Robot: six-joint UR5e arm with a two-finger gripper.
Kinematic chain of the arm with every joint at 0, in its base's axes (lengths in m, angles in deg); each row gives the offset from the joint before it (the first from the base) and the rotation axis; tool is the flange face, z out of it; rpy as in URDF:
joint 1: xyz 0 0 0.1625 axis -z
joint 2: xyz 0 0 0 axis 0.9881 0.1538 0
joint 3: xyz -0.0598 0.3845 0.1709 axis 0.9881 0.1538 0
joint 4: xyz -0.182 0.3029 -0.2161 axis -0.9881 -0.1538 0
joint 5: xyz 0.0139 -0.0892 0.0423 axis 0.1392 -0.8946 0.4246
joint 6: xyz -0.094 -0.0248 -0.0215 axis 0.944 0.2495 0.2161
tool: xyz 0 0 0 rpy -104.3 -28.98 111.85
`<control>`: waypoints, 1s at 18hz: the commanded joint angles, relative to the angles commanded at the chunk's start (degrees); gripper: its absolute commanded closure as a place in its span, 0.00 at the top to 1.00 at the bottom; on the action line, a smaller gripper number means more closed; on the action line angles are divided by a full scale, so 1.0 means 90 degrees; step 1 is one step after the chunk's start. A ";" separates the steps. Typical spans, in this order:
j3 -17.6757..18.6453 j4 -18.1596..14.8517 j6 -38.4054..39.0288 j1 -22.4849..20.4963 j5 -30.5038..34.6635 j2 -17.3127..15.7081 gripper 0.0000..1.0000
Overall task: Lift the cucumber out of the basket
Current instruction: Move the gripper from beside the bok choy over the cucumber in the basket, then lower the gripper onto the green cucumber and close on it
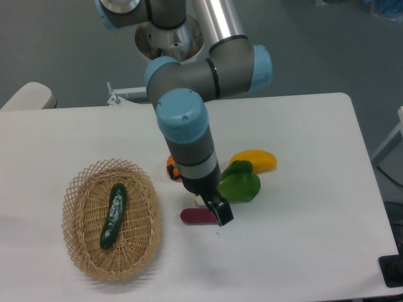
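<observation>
The dark green glossy cucumber [113, 214] lies lengthwise inside the oval tan wicker basket [77, 251] at the front left of the white table. My gripper [221, 215] hangs to the right of the basket, about a basket's width from the cucumber, well above the table beside a purple oblong vegetable [196, 216]. Its dark fingers point down. They are open. Nothing shows between them.
A light green leafy vegetable [240, 184] and a yellow-orange piece [257, 160] lie just right of the gripper. A small orange object [171, 168] peeks out behind the arm. The table's front edge [264, 298] runs below.
</observation>
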 joint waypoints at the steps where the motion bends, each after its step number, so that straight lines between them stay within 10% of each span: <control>1: 0.0039 -0.0010 0.0420 0.0127 0.0000 -0.0030 1.00; 10: 0.0538 0.0000 0.3820 0.0928 -0.0058 0.0087 1.00; 18: 0.0469 0.0420 0.4897 0.1299 -0.0351 0.0702 1.00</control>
